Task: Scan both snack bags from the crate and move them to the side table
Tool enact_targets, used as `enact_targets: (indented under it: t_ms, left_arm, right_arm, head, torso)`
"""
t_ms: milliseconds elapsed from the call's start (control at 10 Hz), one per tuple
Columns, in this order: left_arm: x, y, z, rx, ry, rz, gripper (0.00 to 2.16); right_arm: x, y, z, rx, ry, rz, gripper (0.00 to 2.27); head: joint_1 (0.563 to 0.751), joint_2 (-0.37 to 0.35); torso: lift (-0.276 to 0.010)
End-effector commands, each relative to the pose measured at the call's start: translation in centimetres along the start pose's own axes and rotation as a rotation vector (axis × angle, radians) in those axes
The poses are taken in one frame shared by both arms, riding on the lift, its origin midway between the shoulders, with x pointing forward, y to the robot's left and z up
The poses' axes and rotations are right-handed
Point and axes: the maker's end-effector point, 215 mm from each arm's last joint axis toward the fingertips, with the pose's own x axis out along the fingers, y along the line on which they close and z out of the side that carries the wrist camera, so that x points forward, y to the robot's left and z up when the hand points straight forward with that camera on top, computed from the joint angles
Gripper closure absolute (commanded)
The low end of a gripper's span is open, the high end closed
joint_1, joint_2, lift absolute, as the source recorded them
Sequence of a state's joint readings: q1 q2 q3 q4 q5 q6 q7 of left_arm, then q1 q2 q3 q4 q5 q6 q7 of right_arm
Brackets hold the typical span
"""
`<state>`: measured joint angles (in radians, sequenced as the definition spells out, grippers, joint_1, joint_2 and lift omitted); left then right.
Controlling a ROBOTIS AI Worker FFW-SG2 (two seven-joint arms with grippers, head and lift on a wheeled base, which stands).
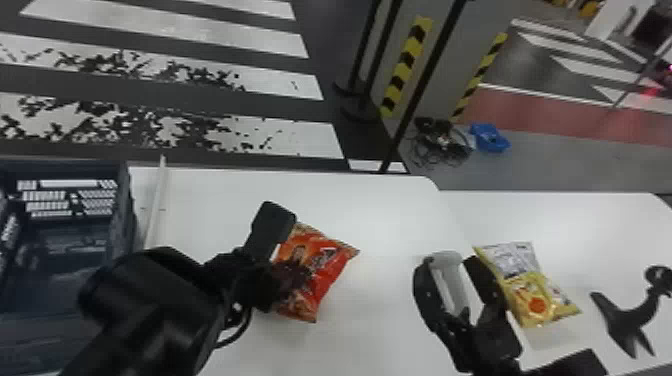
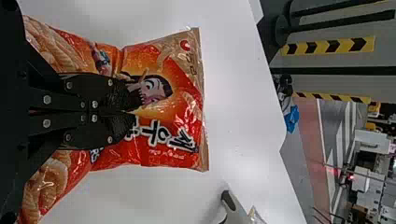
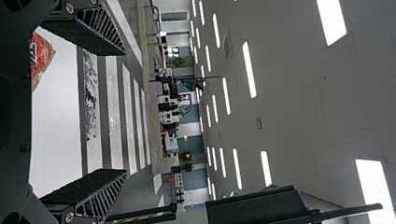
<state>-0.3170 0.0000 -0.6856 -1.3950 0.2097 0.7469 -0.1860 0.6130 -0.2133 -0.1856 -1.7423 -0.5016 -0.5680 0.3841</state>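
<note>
In the head view my left gripper (image 1: 282, 272) is shut on the red-orange snack bag (image 1: 322, 260), over the white table (image 1: 390, 210), right of the dark crate (image 1: 125, 215). The left wrist view has the left gripper (image 2: 128, 112) with its fingers together at the middle of the red-orange bag (image 2: 173, 149). My right gripper (image 1: 457, 280) stands open, its fingers wide apart in the right wrist view (image 3: 123, 112). A light grey and black object, scanner-like, (image 1: 447, 285) appears between them in the head view; contact cannot be told. The yellow snack bag (image 1: 537, 295) lies right of it, on the side table (image 1: 600, 240).
A black forked stand (image 1: 627, 317) is on the side table at the far right. A thin pale bar (image 1: 157, 200) runs beside the crate. Beyond the tables are black poles (image 1: 425, 80) and a blue item (image 1: 490, 137) on the floor.
</note>
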Motion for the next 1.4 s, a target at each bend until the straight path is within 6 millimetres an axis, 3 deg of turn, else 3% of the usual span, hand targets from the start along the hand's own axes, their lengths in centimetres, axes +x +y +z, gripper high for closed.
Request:
enact_targets:
  t_ms: [0, 400, 900, 1300]
  left_arm:
    - [0.2, 0.3, 0.5, 0.002, -0.004, -0.006, 1.89]
    - [0.7, -1.8, -0.8, 0.023, 0.025, -0.049, 1.89]
    - [0.7, -3.8, -0.7, -0.031, 0.02, -0.125, 1.89]
    - [0.8, -4.4, -1.6, -0.079, 0.03, -0.172, 1.89]
  right_arm:
    - [0.0, 0.1, 0.2, -0.001, -0.002, 0.002, 0.1]
    - [0.2, 0.0, 0.5, -0.003, -0.011, -0.001, 0.1]
    - [0.1, -0.3, 0.5, -0.004, -0.011, -0.008, 0.1]
    - [0.2, -0.3, 0.7, -0.005, -0.018, -0.01, 0.1]
  head:
    - [0.695, -0.35]
    - [0.695, -0.35]
    - [0.695, -0.35]
    - [0.695, -0.35]
  torso:
    - [-0.095]
    - [-0.095]
    - [-0.095]
    - [-0.095]
